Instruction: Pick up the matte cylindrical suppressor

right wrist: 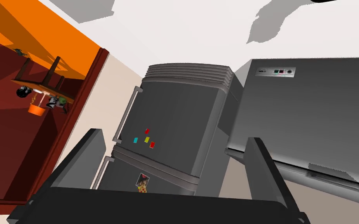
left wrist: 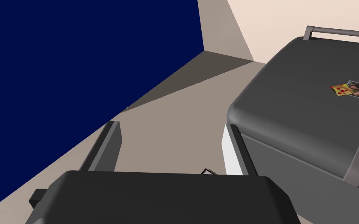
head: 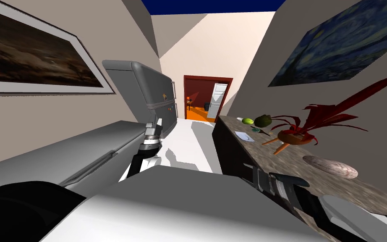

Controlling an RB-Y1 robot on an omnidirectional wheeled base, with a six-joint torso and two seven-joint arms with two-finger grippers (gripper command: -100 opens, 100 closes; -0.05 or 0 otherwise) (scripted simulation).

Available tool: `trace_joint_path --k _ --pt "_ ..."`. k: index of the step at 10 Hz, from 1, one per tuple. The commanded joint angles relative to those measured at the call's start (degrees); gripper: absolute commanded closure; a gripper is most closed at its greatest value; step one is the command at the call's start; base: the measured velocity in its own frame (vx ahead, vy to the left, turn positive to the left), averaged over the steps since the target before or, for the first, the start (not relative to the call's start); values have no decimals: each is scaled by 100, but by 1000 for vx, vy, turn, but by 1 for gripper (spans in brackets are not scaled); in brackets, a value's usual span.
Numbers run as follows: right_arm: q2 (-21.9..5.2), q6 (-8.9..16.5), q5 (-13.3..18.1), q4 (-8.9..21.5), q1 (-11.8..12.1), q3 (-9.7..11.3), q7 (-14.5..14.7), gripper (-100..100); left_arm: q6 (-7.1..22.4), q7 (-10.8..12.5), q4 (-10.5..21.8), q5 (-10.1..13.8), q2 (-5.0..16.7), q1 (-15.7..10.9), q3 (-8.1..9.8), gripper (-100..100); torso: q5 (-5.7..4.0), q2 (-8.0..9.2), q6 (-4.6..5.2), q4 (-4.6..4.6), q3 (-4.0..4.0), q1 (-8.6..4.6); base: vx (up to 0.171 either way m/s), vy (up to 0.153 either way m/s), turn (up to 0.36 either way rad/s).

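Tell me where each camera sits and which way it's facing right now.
Head: on the head, looking down the room toward the red doorway; left pincer shows.
Left wrist: on the left hand, facing the fridge; its open fingers show.
Right wrist: on the right hand, facing the fridge front; right pincer open.
Shared: all three see the fridge.

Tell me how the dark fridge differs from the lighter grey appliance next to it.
The fridge is dark grey with rounded edges; the appliance is lighter grey and boxy. The fridge carries coloured magnets and bar handles; the appliance has a small control panel. The fridge stands taller than the appliance. Both stand side by side against the same wall.
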Motion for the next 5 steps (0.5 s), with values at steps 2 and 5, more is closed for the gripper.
trace_joint_path --k 2,5 --pt "-415 -66 345 301 247 -152 179 -100 0 0 0 0 0 1 1 0 0 1 5 0 0 0 55 -68 95" --pt "-825 -57 722 633 514 -226 371 -100 0 0 0 0 0 1 1 0 -4 -1 5 0 -1 -10 52 -98 111"
